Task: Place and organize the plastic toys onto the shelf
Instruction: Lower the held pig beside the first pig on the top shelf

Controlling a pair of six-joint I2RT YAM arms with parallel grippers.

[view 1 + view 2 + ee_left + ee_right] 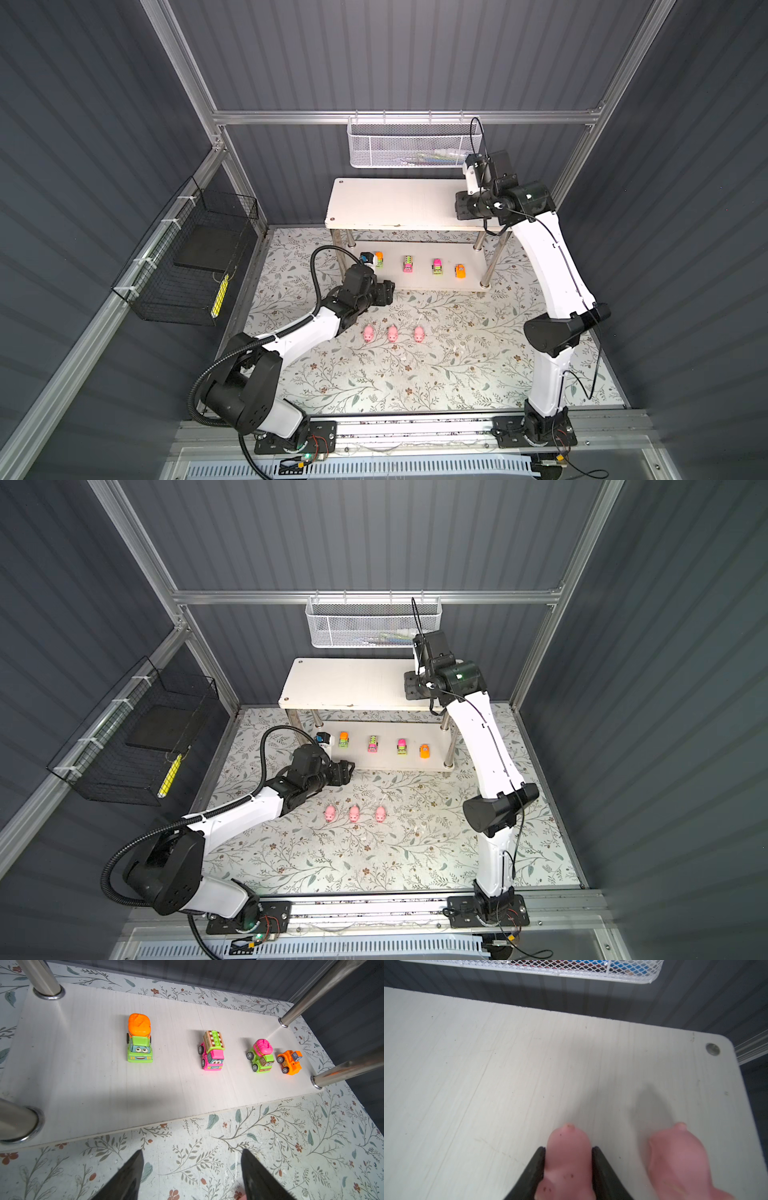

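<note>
In a top view three pigs (392, 333) wait on the mat (415, 374). Left wrist view: left gripper (192, 1152) gapes empty before four cars (212, 1051) on the shelf (83, 1064). Right wrist view: right gripper (569, 1149) clamps a pig (568, 1142) over the top board (508, 1064); better set it flat, clear of its neighbour (679, 1157), before releasing.

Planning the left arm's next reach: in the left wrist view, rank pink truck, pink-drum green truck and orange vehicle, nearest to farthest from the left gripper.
From the left gripper:
1. Pink truck, mid-row on the lower board.
2. Pink-drum green truck, further along the row.
3. Orange vehicle, at the row's far end.
</note>
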